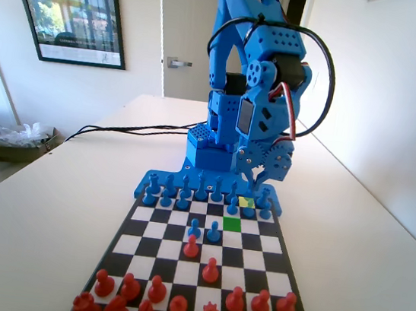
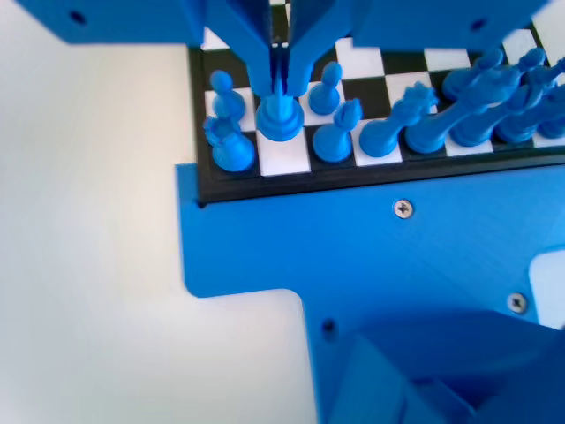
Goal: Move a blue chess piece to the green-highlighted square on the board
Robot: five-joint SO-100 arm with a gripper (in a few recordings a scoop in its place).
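The board [image 1: 256, 242] lies lengthwise, with blue pieces at its far end under the arm. In the wrist view my gripper [image 2: 280, 88] hangs from the top edge, its jaws closed on the top of a blue chess piece [image 2: 279, 125] over a white back-row square, second from the left corner. Whether that piece is lifted off its square I cannot tell. In the fixed view my gripper [image 1: 261, 179] sits low over the far right back rows. The green-highlighted square [image 1: 232, 223] is bare, two rows nearer the camera and slightly left of the gripper.
A paler yellow-green square [image 1: 246, 202] lies under the gripper. Blue pieces [image 2: 231, 148] [image 2: 334, 140] crowd both sides of the held one. Two blue pawns [image 1: 214, 231] stand left of the green square. Red pawns [image 1: 191, 247] [image 1: 210, 269] are mid-board, and red rows [image 1: 178, 309] fill the near end.
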